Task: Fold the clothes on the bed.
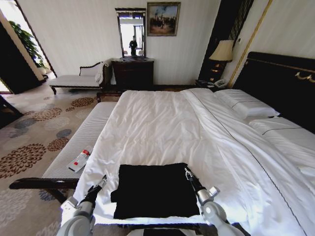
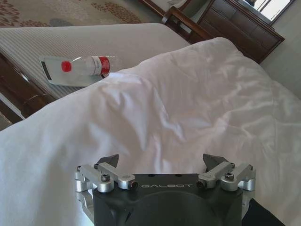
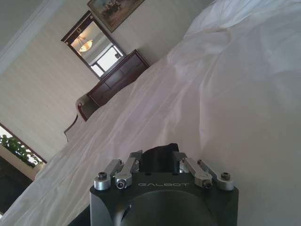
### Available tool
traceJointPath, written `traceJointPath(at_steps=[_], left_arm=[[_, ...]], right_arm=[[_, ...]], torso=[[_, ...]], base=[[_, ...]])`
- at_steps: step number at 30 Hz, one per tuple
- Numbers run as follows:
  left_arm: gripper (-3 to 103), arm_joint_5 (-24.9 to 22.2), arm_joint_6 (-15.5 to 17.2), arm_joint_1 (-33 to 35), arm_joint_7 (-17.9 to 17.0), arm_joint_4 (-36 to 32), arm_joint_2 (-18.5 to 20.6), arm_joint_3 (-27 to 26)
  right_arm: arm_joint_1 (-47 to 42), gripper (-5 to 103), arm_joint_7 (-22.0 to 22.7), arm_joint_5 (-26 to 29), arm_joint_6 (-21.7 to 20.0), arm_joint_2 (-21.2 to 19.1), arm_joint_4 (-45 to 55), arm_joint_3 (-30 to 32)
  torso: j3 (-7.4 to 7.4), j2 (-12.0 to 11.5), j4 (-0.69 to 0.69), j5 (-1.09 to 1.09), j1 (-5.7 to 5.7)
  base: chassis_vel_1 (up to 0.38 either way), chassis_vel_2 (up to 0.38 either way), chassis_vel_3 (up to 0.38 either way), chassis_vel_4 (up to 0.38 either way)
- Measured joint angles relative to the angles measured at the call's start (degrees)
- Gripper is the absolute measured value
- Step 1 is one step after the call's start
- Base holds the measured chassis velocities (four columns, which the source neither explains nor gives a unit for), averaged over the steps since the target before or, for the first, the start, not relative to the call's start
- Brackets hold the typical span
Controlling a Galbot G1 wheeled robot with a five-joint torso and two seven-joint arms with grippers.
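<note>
The clothes (image 1: 155, 191) are a black T-shirt lying folded into a rough square near the front edge of the bed (image 1: 162, 128), on its white duvet. My right gripper (image 1: 188, 173) is at the shirt's far right corner. In the right wrist view its fingers (image 3: 135, 158) stand partly open, and opening, with a lump of the black cloth (image 3: 158, 154) loose between them. My left gripper (image 1: 101, 183) hovers just off the shirt's left edge. In the left wrist view it (image 2: 162, 162) is wide open over bare duvet, and a bit of the black cloth (image 2: 265, 217) shows beside it.
A long bench with a striped white cushion (image 1: 86, 135) runs along the bed's left side, with a clear red-capped bottle (image 1: 80, 160) (image 2: 89, 66) lying on it. Pillows (image 1: 246, 105) and the dark headboard (image 1: 280, 81) are at the right. A dresser (image 1: 133, 73) stands against the far wall.
</note>
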Motion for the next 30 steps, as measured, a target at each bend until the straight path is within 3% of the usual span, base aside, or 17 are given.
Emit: traceJointPath(at_steps=[2,5,7,8,11,15,17,18,23,25,26,30], left_arm=[[100,0.0,0.0,0.0,0.0,0.1,0.0,0.0],[100,0.0,0.0,-0.4,0.0,0.7,0.1,0.2],[100,0.0,0.0,-0.4,0.0,0.8,0.1,0.2],[100,0.1,0.0,-0.6,0.0,1.0,0.1,0.5],[100,0.3,0.0,-0.8,0.0,1.2,0.1,0.7],[100,0.3,0.0,-1.1,-0.1,1.5,0.2,0.7],[100,0.2,0.0,-1.2,-0.1,1.5,0.3,0.6],[100,0.1,0.0,-1.3,-0.1,1.8,0.4,0.5],[100,0.1,0.0,-1.8,-0.1,2.2,0.4,0.5],[100,0.1,0.1,-2.1,-0.1,2.3,0.3,0.6],[100,0.1,0.1,-2.3,-0.1,2.4,0.3,0.8],[100,0.1,0.2,-3.1,-0.1,2.7,0.3,1.3]], right_arm=[[0.2,38,0.0,0.6,0.1,0.2,-0.1,0.2],[0.9,54,0.0,1.5,-0.1,0.1,-1.7,0.2],[1.1,54,-0.1,1.6,-0.3,0.1,-2.1,0.1],[1.8,65,-1.0,2.2,-1.0,0.2,-3.4,-0.1],[2.7,71,-2.4,2.6,-1.7,0.5,-5.2,-0.4],[3.8,92,-7.2,3.5,-2.6,0.8,-7.7,-0.7],[3.8,92,-7.9,3.6,-2.7,0.8,-7.9,-0.7],[4.0,99,-9.6,3.9,-2.8,0.7,-8.4,-0.8],[4.5,79,-12.4,3.9,-3.0,0.9,-9.4,-1.3],[4.7,79,-13.1,3.9,-3.0,0.9,-9.7,-1.5],[4.9,68,-13.5,3.9,-3.0,0.9,-9.9,-1.5],[5.2,57,-13.9,3.9,-3.0,0.9,-10.3,-1.5]], torso=[[0.00,0.0,0.00,0.00,0.00],[0.00,0.0,-0.01,-0.01,0.00],[0.00,0.0,-0.01,-0.01,0.00],[0.00,0.0,-0.01,-0.01,0.00],[0.00,0.0,0.00,-0.01,0.00],[0.00,0.0,0.00,-0.01,0.00],[0.00,0.0,0.00,-0.01,0.00],[0.00,0.0,-0.01,-0.02,0.00],[0.00,0.0,0.00,0.00,0.00],[0.00,0.0,-0.01,0.00,0.00],[0.00,0.0,0.00,0.00,0.00],[0.00,0.0,0.00,0.00,0.00]], base=[[0.000,0.000,0.000,0.000],[0.000,0.000,0.000,0.000],[0.000,0.000,0.000,0.000],[0.000,0.000,0.000,0.000],[0.000,0.000,0.000,0.000],[0.000,0.000,0.000,0.000],[0.000,0.000,0.000,0.000],[0.000,0.000,0.000,0.000],[0.000,0.000,0.000,0.000],[0.000,0.000,0.000,0.000],[0.000,0.000,0.000,0.000],[0.000,0.000,0.000,0.000]])
